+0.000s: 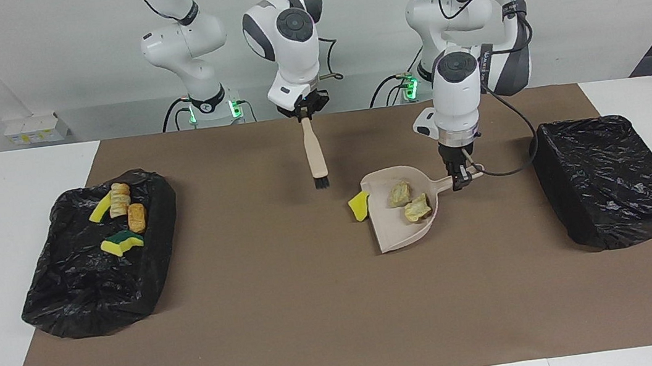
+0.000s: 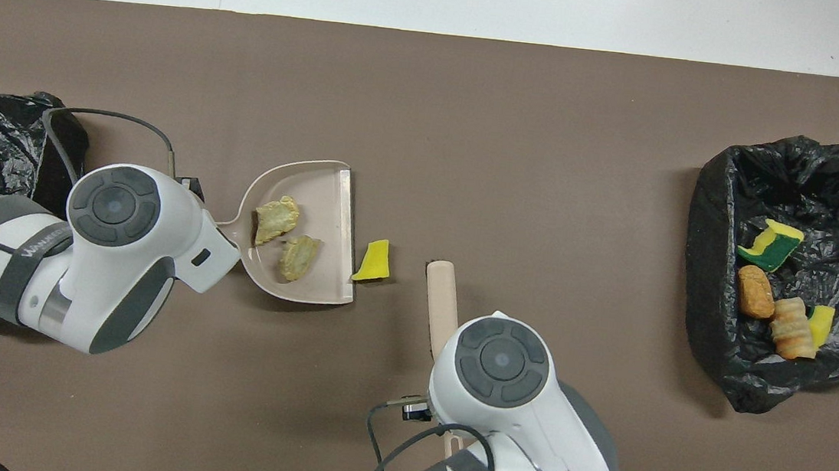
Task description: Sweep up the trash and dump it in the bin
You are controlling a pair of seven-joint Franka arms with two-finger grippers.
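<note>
On the brown mat [image 1: 292, 311] near its middle, a beige dustpan [image 1: 390, 228] is held by its handle in the left gripper [image 1: 460, 179], whose fingers are pinched onto that handle. Two tan bread-like chunks [image 1: 408, 201] of the trash are seen lying inside the pan, and one yellow sponge bit [image 1: 359, 205] is found on the mat just beside the pan's open lip, toward the right arm's end of the table; whether it touches the lip cannot be told. Over the mat, beside that scrap, a beige hand brush [image 1: 315, 153] is hung bristles-down from the right gripper [image 1: 305, 111], which is clamped tight on the top of its handle. Four more scraps [image 1: 119, 218] are counted in the black-lined bin [image 1: 96, 286] at the right arm's end: two bread pieces, a yellow bit and a green-topped one. A second bin wrapped in black bag [image 1: 612, 185] is set at the left arm's end, and a black cable [image 1: 515, 153] is looped between it and the left gripper. Lettering is printed on the left arm's dark band [image 2: 41, 249], but it cannot be read with certainty. A white tabletop [image 1: 8, 178] is seen around the mat, a pale wall [image 1: 37, 57] rises above the arms, green lights [image 1: 235, 106] are lit at the bases, and small white boxes [image 1: 36, 128] are stacked by the wall.
</note>
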